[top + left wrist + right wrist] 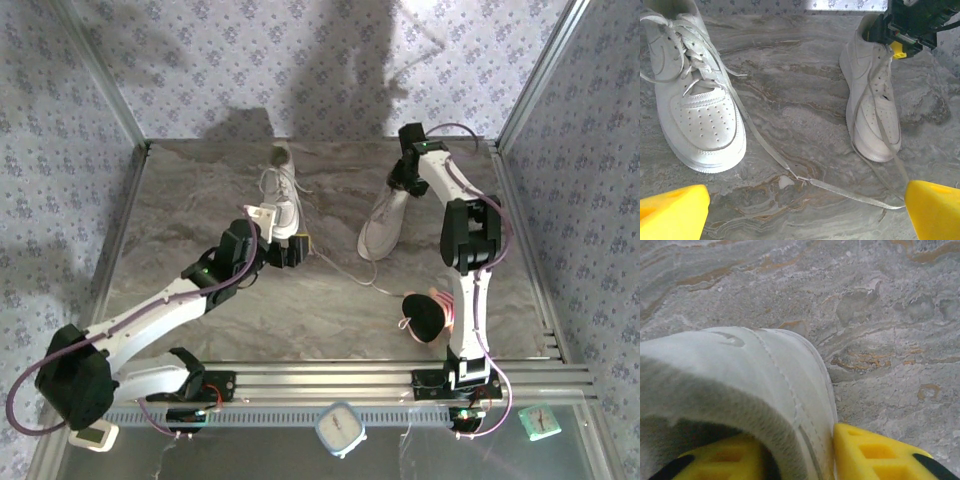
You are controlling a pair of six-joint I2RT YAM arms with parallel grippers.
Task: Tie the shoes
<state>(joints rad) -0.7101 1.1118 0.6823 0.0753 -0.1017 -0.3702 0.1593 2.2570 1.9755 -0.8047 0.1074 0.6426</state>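
Two white low-top lace-up sneakers stand apart on the grey marble-patterned desk (200, 300), toward its far half, both with laces untied. The left-hand sneaker (283, 200) (700, 110) lies with its heel far and its toe near. The right-hand sneaker (382, 228) (872, 100) (740, 370) has the same general heading, its long axis slanting so that the toe points near and slightly leftward.

One flat white lace (762, 140) trails from the left-hand sneaker across the desk toward the right. A second white lace (855, 192) runs from the right-hand sneaker's toe, and the two ends appear to meet on the bare desk between the shoes.

The right pincer (405, 172) (805, 450) sits at the heel of the right-hand sneaker. One of its yellow fingers is inside the dark opening and the other against the outer wall — pinching the heel collar between them. The eyelets and loose lace lie toe-ward of it, along the shoe's axis.

The left pincer (295, 250) (802, 215) is spread wide and holds nothing. It hovers just off the toe of the left-hand sneaker, and the meeting lace ends lie directly ahead between its fingertips — so the left arm is judged the nearer for a lace pick-up, while the right appears to steady its shoe.

A small black-and-pink plush toy (425, 315) rests near the right arm's base, well apart from both shoes.
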